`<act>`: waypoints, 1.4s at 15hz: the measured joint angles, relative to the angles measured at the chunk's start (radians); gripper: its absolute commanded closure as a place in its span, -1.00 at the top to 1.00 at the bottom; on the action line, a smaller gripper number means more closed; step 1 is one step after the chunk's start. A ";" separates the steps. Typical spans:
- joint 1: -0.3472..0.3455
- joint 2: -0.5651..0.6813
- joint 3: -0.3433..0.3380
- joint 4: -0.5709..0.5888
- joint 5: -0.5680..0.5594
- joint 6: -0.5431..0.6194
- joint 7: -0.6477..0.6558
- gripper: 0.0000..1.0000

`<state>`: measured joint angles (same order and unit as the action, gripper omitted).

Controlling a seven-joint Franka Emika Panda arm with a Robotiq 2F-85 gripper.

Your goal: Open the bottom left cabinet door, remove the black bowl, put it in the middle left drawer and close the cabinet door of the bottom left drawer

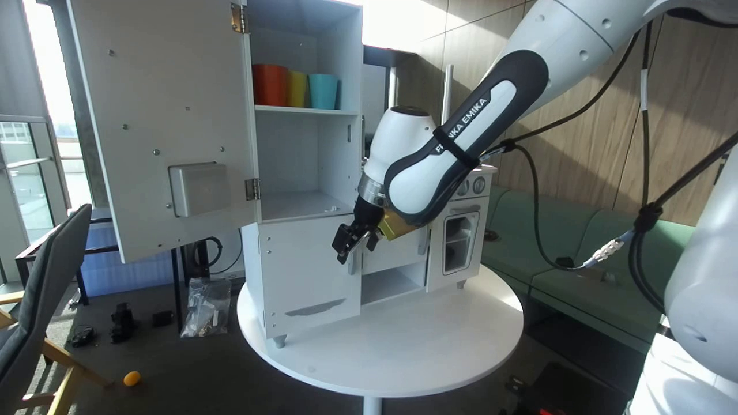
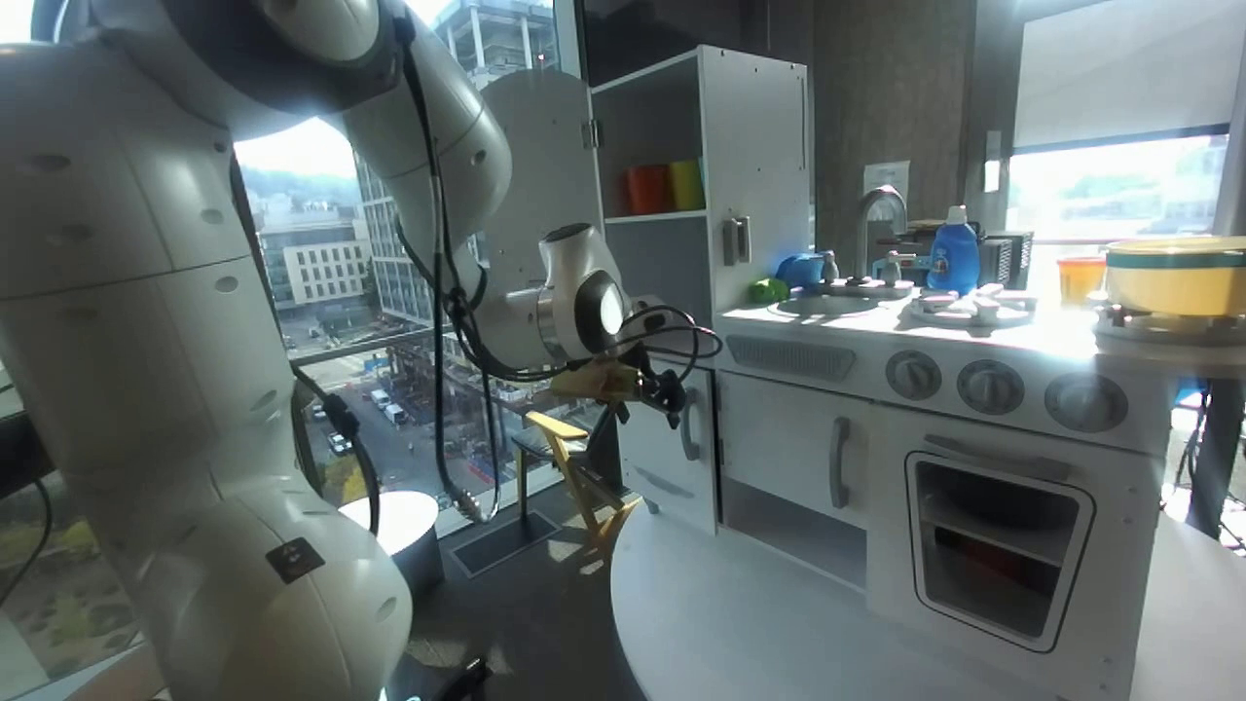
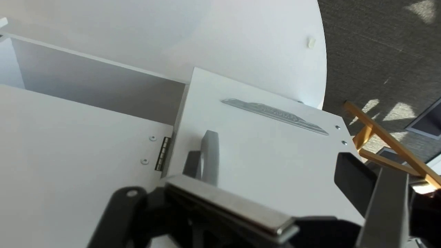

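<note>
The bottom left cabinet door is a plain white panel and is closed; it also shows in an exterior view and the wrist view. Its grey vertical handle stands near its hinge-screw-free edge. My gripper is in front of the handle. In the wrist view my gripper is open, one fingertip just left of the handle and the other far to its right. The middle left drawer is the open niche above the door. The black bowl and the inside of the bottom left drawer are hidden.
The tall white door stands wide open at the upper left. Orange, yellow and blue cups stand on the top shelf. The small oven door is on the right. The unit stands on a round white table.
</note>
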<state>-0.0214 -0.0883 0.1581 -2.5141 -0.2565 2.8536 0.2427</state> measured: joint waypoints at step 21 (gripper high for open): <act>-0.045 0.061 0.091 -0.018 0.365 0.235 -0.252 1.00</act>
<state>-0.0669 -0.0271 0.2491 -2.5323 0.1088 3.0891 -0.0092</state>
